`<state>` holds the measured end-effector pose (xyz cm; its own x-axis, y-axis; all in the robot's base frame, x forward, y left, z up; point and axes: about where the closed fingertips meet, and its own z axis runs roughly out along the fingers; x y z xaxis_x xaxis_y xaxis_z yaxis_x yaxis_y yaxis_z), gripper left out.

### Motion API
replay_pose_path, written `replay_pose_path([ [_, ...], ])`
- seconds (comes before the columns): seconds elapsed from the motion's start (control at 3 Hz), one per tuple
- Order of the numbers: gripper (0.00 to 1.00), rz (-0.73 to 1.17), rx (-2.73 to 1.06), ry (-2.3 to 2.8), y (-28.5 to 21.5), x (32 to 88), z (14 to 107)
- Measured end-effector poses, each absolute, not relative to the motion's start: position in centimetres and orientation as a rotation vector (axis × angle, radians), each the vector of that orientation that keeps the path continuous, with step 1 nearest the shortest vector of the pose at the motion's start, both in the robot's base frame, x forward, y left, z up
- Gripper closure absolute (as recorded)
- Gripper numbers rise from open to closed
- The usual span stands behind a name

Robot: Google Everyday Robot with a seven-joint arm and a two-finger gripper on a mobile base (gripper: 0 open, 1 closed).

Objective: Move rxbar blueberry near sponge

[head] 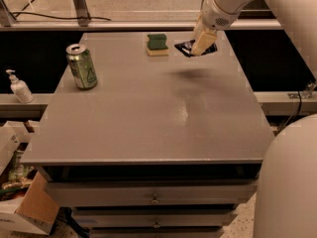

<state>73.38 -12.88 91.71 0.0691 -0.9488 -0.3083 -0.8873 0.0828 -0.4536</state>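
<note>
The rxbar blueberry (pixel 187 48), a flat dark navy bar with white print, is held in my gripper (pixel 199 47) above the far right part of the grey table (pixel 148 118). The gripper's pale fingers (pixel 203 39) are shut on the bar, which sticks out to both sides of them. The sponge (pixel 157 44), dark green top over pale yellow base, lies on the table at the back, a short way left of the bar. The bar's shadow falls on the table below it.
A green drink can (pixel 82 66) stands upright at the table's left side. A white soap dispenser (pixel 18 87) stands on a ledge to the left. Cardboard boxes (pixel 25 207) sit on the floor at lower left. The table has drawers in front.
</note>
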Motion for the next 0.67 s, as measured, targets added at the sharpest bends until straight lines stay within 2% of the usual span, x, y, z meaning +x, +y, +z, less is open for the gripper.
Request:
replay_pose_path([
  [0.67, 1.00, -0.136, -1.781, 1.812, -12.98, 73.38, 91.25],
])
